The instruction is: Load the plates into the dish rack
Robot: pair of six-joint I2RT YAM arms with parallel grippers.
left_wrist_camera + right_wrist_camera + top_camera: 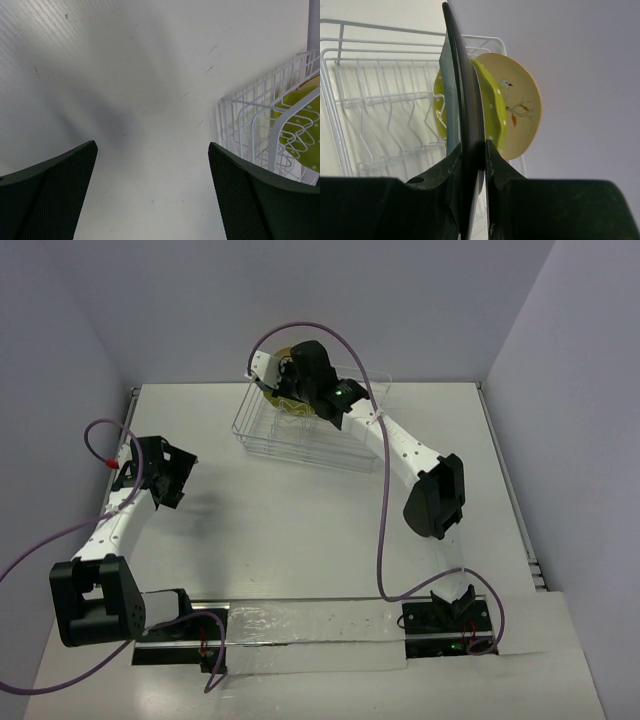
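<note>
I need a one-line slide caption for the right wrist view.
Right gripper holds the dark teal plate edge-on at the dish rack, beside the lime-green plate and beige plate.

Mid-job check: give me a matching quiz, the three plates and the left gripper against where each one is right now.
Things:
1. dark teal plate
2. lime-green plate
3. beige plate
4. left gripper

States:
A. open, above the bare table beside the dish rack
B. behind the green one, bird motif showing
C. gripped edge-on in the right gripper
D. standing in the rack, between the other two plates

Pairs: 1-C, 2-D, 3-B, 4-A
</note>
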